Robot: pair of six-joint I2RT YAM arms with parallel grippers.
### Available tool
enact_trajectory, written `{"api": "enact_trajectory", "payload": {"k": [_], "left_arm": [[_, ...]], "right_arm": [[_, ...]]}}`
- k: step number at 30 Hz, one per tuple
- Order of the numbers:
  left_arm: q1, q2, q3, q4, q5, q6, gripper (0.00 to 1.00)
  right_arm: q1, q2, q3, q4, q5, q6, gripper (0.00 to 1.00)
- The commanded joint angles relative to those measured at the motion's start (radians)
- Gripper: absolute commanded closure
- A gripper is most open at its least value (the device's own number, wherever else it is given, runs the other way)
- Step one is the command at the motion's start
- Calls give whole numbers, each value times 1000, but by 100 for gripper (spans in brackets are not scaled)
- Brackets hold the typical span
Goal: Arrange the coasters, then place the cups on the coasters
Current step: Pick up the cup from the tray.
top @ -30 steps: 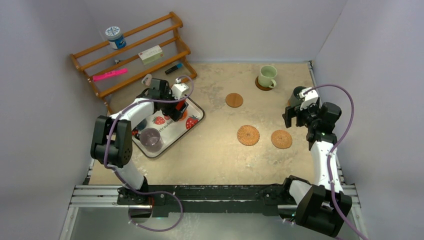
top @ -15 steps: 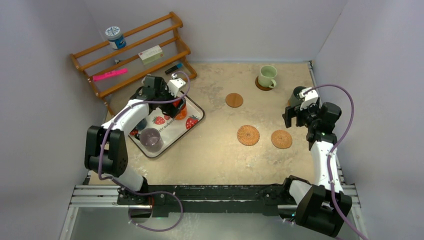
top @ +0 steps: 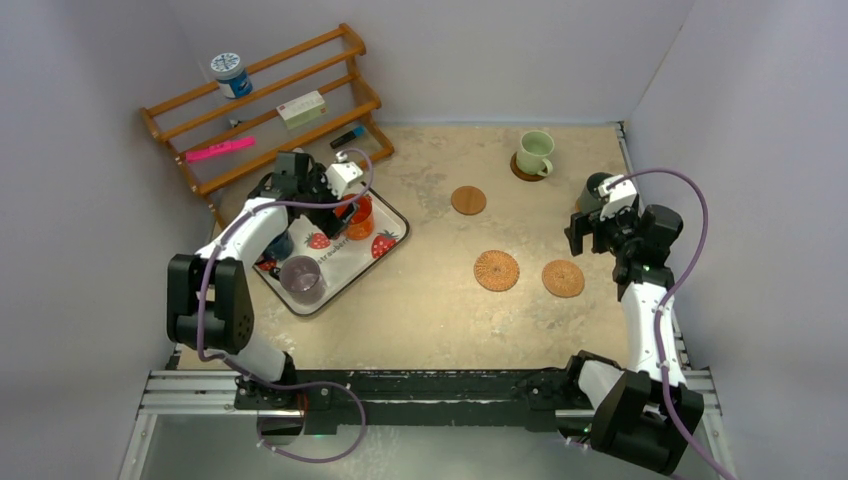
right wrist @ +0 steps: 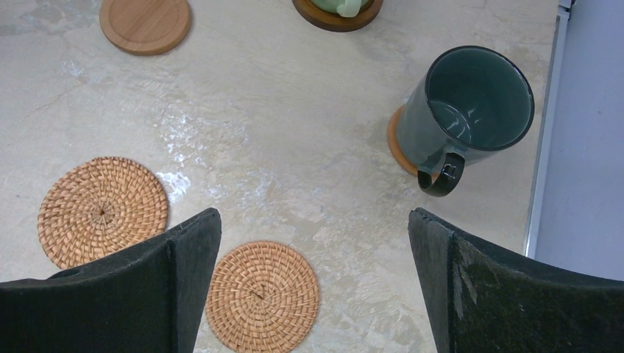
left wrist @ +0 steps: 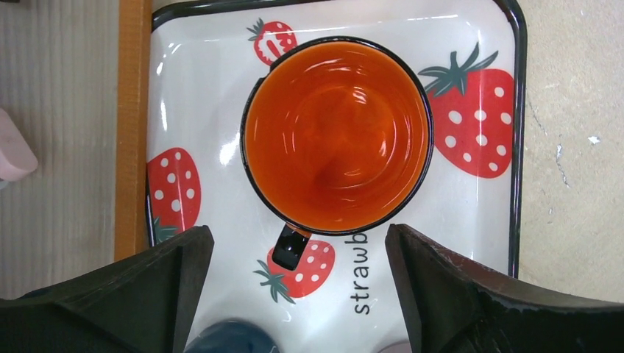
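Cups [top: 360,217] number five. Three stand on the strawberry tray [left wrist: 471,213] at left: dark blue cup [top: 281,246], purple-grey cup [top: 302,279] and orange cup [left wrist: 337,136], the last beneath the left pincer [left wrist: 298,239], which is spread wide and empty. Right of centre lie three bare coasters [top: 496,270]. At upper right, pale green cup [top: 537,150] and grey-green cup [right wrist: 474,110] each sit on another coaster. The right pincer [right wrist: 315,220] gapes wide, empty.

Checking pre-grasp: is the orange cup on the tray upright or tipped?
Upright. Left wrist view looks straight down into the orange cup, standing on the tray.
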Motion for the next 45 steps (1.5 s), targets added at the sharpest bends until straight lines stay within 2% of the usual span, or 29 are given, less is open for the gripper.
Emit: {"api": "enact_trajectory", "payload": {"k": [1, 12, 21, 28, 34, 45], "left_arm": [[16, 24, -5, -18, 61, 82, 8], [25, 93, -18, 5, 68, 115, 16], [36, 149, -6, -3, 137, 153, 34], [45, 209, 46, -67, 189, 164, 54], [50, 197, 43, -52, 194, 150, 63], [50, 144, 25, -11, 185, 111, 63]], "right_arm": [[-2, -26, -10, 16, -21, -8, 1], [-1, -18, -11, 21, -21, -10, 1], [-2, -11, -10, 22, -23, -11, 1], [-1, -5, -10, 21, -25, -14, 1], [-1, -1, -9, 21, -24, -14, 1], [0, 0, -7, 19, -27, -14, 1]]}}
